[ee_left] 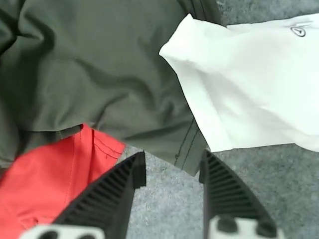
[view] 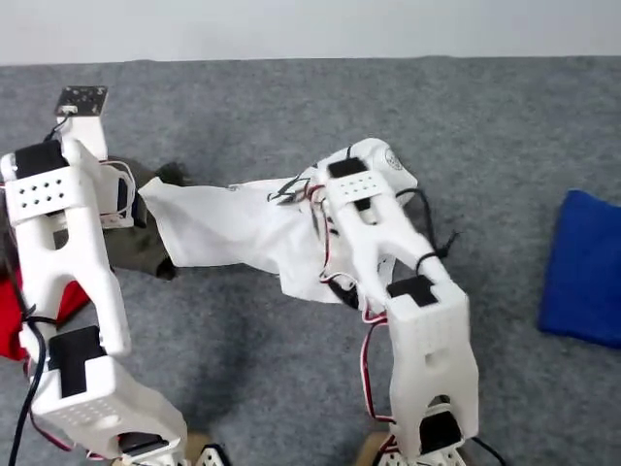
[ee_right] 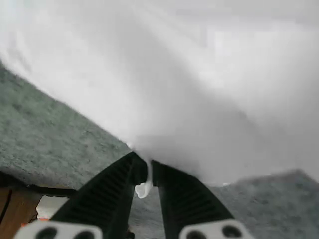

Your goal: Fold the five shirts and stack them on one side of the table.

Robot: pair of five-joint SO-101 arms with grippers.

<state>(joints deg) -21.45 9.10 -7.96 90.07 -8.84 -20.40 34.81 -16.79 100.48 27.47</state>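
Observation:
A white shirt [view: 233,228] lies spread across the middle of the grey table, partly lifted at its right end. My right gripper [ee_right: 145,172] is shut on the white shirt [ee_right: 199,99], pinching a fold of its edge. The right arm [view: 374,218] covers that end in the high view. My left gripper [ee_left: 169,172] is open and hovers over the hem of a dark green shirt [ee_left: 89,74], beside a red shirt [ee_left: 45,184]. The white shirt's corner [ee_left: 249,84] overlaps the green one. In the high view the green shirt [view: 136,243] and the red shirt [view: 15,325] sit at the table's left.
A folded blue shirt [view: 582,267] lies at the right edge of the table. Bare grey carpet [view: 243,359] stretches in front of the white shirt, between the two arm bases. The back of the table ends at a white wall [view: 310,29].

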